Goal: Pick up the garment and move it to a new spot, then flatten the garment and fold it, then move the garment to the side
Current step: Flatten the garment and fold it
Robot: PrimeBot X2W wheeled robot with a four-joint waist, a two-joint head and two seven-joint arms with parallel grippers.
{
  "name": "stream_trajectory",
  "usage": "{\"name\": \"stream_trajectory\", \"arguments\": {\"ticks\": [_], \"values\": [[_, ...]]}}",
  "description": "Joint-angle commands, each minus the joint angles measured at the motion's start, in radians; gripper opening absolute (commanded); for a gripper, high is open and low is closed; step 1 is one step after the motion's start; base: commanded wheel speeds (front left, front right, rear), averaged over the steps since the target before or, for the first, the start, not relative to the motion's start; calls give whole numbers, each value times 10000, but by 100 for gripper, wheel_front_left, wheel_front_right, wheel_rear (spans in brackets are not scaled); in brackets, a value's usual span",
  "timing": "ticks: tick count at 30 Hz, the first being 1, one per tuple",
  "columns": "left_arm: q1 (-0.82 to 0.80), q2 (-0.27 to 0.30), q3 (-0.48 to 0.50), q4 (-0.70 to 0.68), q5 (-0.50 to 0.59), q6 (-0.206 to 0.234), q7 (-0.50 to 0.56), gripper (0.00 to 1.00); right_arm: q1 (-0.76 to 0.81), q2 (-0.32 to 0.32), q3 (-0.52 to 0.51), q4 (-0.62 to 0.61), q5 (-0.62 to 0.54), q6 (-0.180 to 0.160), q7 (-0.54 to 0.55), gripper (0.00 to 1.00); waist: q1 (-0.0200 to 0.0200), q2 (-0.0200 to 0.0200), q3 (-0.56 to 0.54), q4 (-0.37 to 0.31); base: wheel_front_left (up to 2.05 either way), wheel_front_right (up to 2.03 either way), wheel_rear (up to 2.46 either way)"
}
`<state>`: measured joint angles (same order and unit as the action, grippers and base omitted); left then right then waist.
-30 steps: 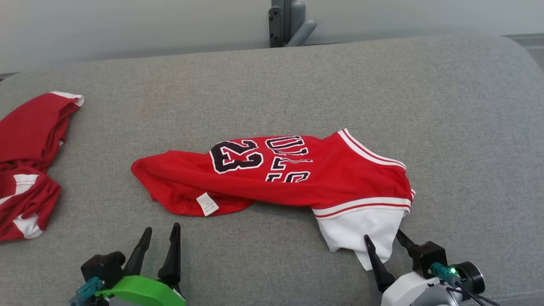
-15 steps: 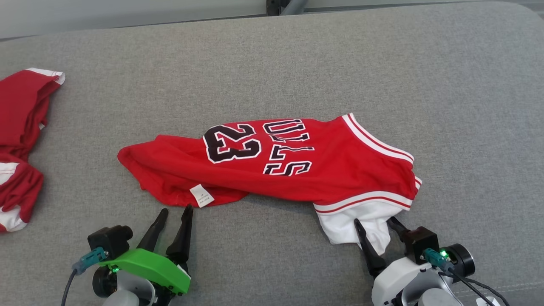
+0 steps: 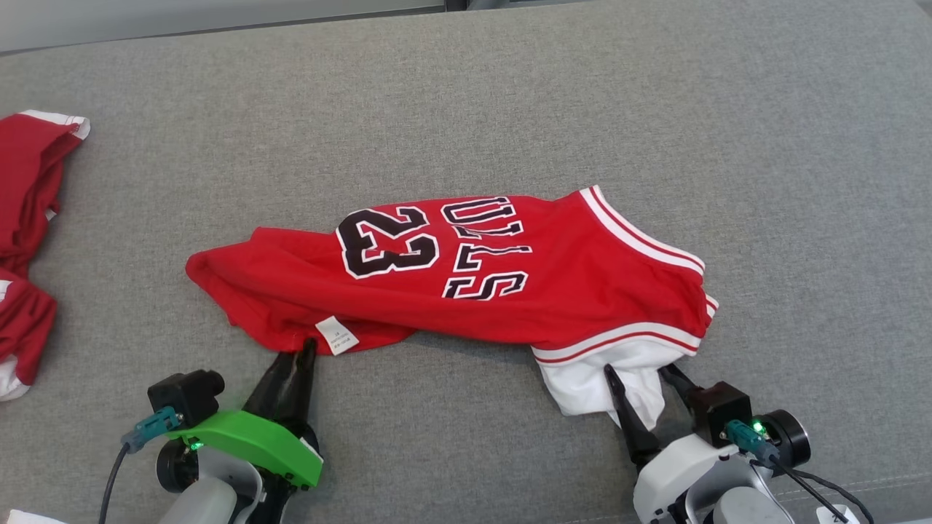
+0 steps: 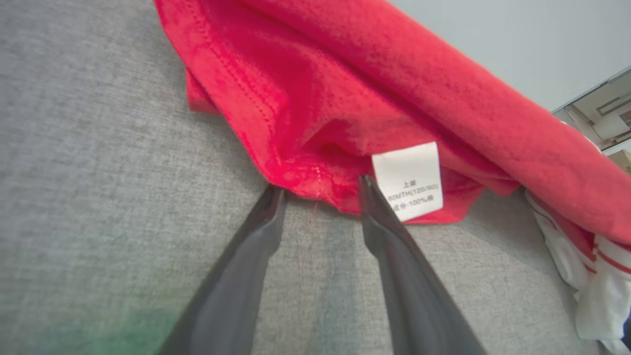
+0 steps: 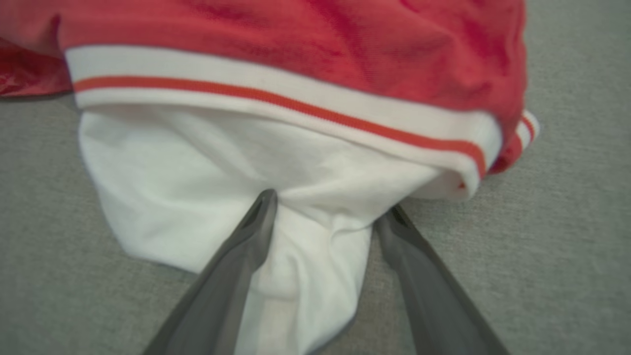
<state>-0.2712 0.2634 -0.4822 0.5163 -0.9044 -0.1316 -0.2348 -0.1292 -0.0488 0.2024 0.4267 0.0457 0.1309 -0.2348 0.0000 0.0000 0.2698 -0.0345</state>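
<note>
Garment on grey cushion, left fingers apart at red hem, right fingers apart astride white fabric

The second red garment is cut off by the head view's left edge. Part of the lettering on the garment is lost in a fold, and its label cannot be read there. In the right wrist view the garment is blurred throughout
</note>
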Motion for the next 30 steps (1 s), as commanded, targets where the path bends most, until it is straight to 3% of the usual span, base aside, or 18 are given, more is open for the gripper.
{"name": "stream_trajectory", "arguments": {"ticks": [1, 2, 3, 4, 9, 14, 15, 24, 30], "values": [[-115, 56, -206, 74, -120, 23, 13, 0, -88, -29, 33, 52, 99, -3, -1, 80, 0, 0, -2, 7, 0, 0, 0], [-140, 88, -335, 67, -172, 23, -23, 0, -83, -29, 32, 64, 186, -3, -8, 49, 0, 0, -14, 13, 0, 0, 0], [-179, 114, -443, 40, -256, 23, -38, 0, -89, -29, 72, 80, 274, -3, -11, 28, 0, 0, -29, 21, 0, 0, 0], [-218, 159, -558, 11, -339, 23, -68, 0, -103, -24, 159, 85, 429, -3, -8, 0, 0, 0, -46, 28, 0, 0, 0], [22, 636, -1029, -549, -788, 22, -116, 0, 41, -17, 999, -291, 2037, -1, 213, 0, 0, 0, -300, -25, 0, 0, 0], [957, 1712, -1148, -2325, -1016, 22, -107, 0, 489, -525, 1264, -1772, 3808, -3, 724, 0, 0, 0, -577, -226, 0, 0, 0], [1450, 2378, -1090, -3403, -1307, 22, 108, 0, 765, -915, 1208, -2784, 4665, -1, 996, 0, 0, 0, -675, -276, 0, 0, 0], [3300, 5031, 303, -9479, -3079, 167, 879, 0, 1386, -2309, -743, -7834, 8250, 0, 2248, 0, 0, 0, -923, -375, 0, 0, 0], [3706, 6737, 2066, -11718, -4139, 224, 987, 0, 378, -2217, -2336, -9138, 9463, 0, 3018, 0, 0, 0, -785, -362, 0, 0, 0]]}}
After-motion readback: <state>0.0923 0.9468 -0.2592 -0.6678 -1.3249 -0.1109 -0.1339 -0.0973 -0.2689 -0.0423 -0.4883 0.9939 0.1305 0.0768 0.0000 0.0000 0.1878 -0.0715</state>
